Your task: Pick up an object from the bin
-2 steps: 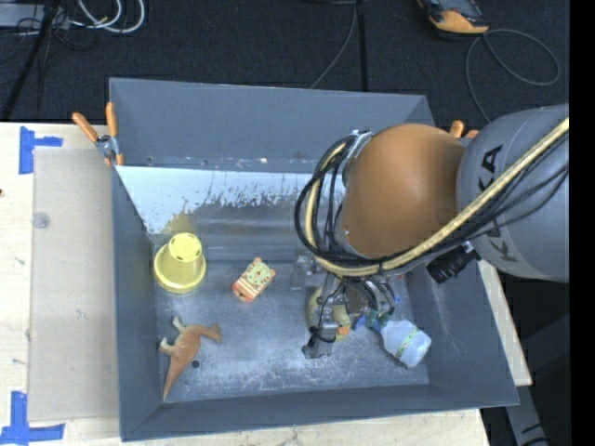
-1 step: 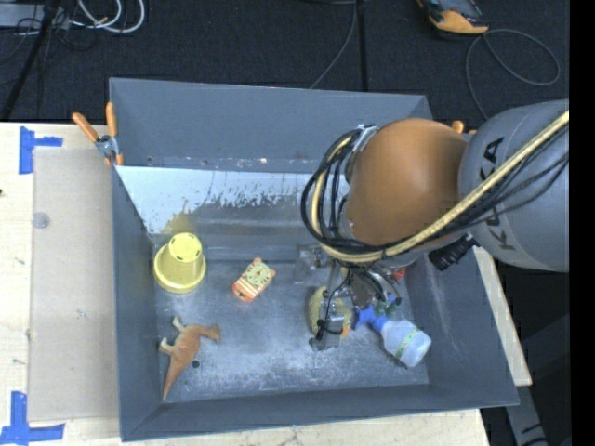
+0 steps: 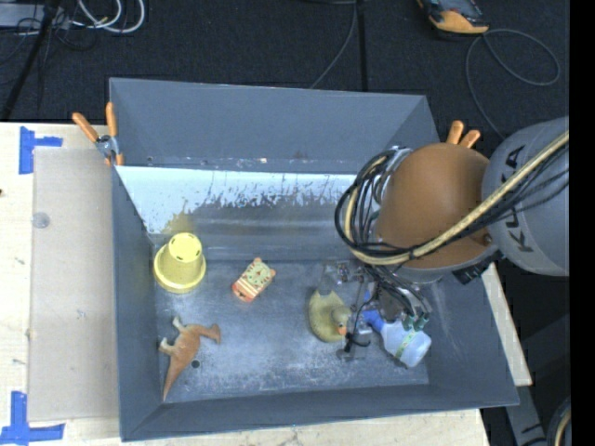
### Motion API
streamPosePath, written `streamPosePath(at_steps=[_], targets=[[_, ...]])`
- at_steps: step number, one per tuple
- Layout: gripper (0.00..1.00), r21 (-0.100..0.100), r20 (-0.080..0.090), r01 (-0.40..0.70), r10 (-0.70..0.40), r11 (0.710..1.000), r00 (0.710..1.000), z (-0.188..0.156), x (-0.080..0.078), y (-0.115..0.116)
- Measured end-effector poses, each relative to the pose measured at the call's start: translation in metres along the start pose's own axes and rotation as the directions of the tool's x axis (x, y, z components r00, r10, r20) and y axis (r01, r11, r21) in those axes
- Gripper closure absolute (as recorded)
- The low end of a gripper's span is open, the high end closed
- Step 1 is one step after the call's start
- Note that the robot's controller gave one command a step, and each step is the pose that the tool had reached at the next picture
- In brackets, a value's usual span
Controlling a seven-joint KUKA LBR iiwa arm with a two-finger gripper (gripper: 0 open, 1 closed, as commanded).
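Camera view: our gripper (image 3: 356, 334) sat between an olive lump (image 3: 325, 316), just leftward, and a white bottle (image 3: 409, 346), just rightward; we couldn't tell whether it was apart or together.

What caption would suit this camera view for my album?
Robot gripper down in a grey bin, beside an olive-green lump.

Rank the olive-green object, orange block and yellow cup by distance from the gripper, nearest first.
From the gripper:
1. olive-green object, just to its left, right part of the bin.
2. orange block, mid-bin.
3. yellow cup, far left.
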State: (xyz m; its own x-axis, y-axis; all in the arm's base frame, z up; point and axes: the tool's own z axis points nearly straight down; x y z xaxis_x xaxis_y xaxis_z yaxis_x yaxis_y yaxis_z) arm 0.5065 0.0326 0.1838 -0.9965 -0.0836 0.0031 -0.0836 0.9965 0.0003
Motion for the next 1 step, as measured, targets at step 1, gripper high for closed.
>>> streamPosePath(at_steps=[1], targets=[[0.00,0.000,0.001,0.001,-0.001,1.000,1.000,0.0102,-0.0346,-0.0136]])
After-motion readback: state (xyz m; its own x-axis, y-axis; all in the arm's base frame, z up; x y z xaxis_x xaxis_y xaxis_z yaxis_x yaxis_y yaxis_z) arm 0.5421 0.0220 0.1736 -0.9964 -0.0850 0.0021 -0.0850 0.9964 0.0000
